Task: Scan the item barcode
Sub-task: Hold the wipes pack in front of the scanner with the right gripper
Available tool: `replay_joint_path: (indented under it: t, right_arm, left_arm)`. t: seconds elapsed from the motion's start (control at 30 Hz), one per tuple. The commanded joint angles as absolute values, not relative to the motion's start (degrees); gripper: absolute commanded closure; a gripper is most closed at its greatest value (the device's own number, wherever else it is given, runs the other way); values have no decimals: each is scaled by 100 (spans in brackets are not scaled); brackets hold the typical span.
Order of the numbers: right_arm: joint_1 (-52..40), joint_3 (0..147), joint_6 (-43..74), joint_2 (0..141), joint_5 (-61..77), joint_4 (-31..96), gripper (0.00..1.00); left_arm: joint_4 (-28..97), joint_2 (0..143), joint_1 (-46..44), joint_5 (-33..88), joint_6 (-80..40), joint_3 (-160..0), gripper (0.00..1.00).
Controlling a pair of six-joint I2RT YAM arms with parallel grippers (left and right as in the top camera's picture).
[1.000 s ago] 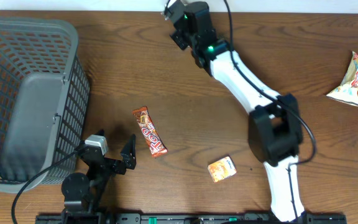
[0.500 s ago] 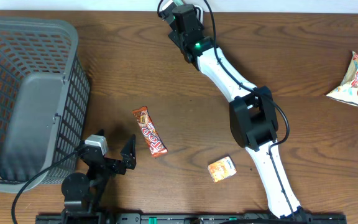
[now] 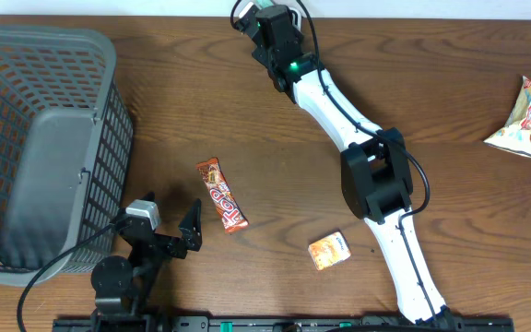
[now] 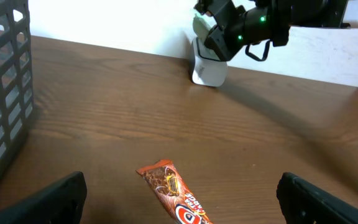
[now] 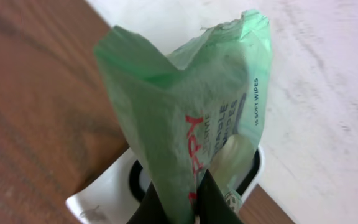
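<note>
Right wrist, grip: the right end effector [image 5: 178,202] is pinching the green wipes pack [image 5: 191,106] by its lower edge. Its jaws are narrow, and the pack is standing upright and crumpled.
Right wrist, position: the pack is hanging directly above the white scanner [image 5: 101,196] at the far edge of the desk [image 5: 30,93]. Whether the two are touching cannot be told.
Right wrist, method: no barcode is showing on this face. In my judgement the wrist is needing a slow roll, presenting each face flat to the scanner with the film held taut.
Left wrist, surroundings: the scanner is standing by the wall under the right arm. A candy bar [image 4: 173,193] is lying well apart from it, nearer this camera.
Overhead, left arm: the left end effector [image 3: 169,221] is sitting wide open and empty, near the basket [image 3: 109,55].
Overhead, caution: the right arm is reaching far, so small, unhurried wrist moves are looking advisable.
</note>
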State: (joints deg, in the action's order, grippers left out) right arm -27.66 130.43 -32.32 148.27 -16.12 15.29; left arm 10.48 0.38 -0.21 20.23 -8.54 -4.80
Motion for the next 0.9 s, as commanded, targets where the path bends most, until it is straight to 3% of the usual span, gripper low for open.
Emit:
replay_joint_path:
  t: [0.0,0.13,0.37,0.6,0.87]
  right_arm:
    - [-2740,13194,-3682,14903,-1308,1640,99]
    - [-2742,13157,-4449,15061,-1509,1651,99]
    - [-2742,13146,-4552,15163,-1490,1553,99]
    - [-2764,13146,-4552,15067,-2086,569,99]
    - [-2602,13146,-4659,15002,-1356,1636,99]
  left_arm:
    - [1192,34,-8,2010,-755,-388,2]
    - [1192,34,-8,2010,-755,-388,2]
    - [1192,34,-8,2010,-755,-388,2]
    - [1192,34,-8,2008,-755,-388,2]
    - [1192,34,-8,2010,-755,-388,2]
